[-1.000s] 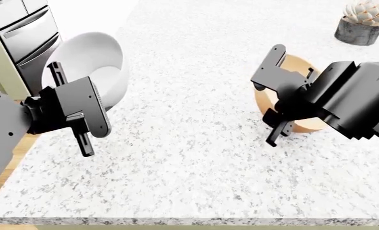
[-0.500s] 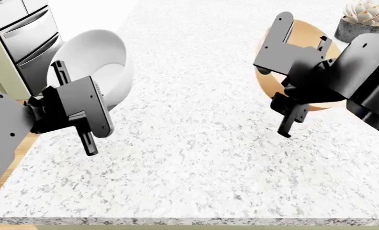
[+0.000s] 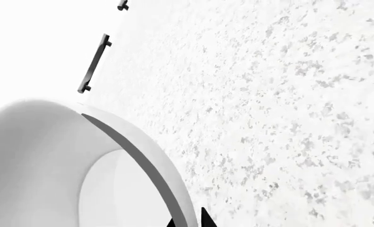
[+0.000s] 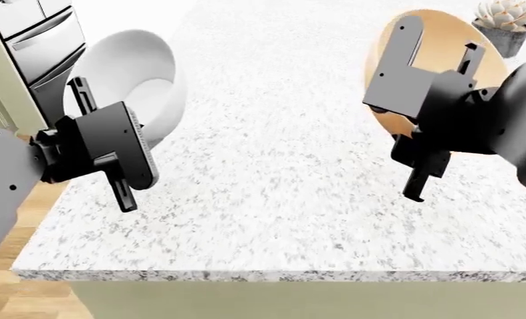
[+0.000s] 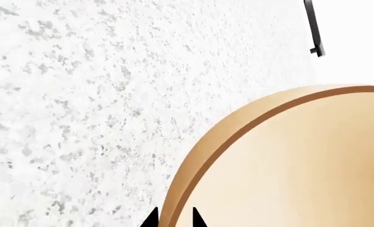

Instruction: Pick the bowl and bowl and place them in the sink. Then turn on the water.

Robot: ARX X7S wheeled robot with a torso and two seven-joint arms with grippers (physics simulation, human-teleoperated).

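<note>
In the left wrist view our left gripper [image 3: 188, 221] pinches the white bowl [image 3: 54, 161] by its rim. In the head view both bowls hang tilted above the counter [image 4: 263, 186]. In the right wrist view our right gripper [image 5: 172, 220] clamps the peach bowl [image 5: 294, 165] by its rim.

Left tool [image 4: 103, 143] and right tool [image 4: 419, 113] raised, each clamped.

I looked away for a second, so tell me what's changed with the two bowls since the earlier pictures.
The right claw has lifted the tan bowl off the counter, rising toward the plant pot. The left claw raised the white bowl only slightly. Both stay clamped on the rims.
</note>
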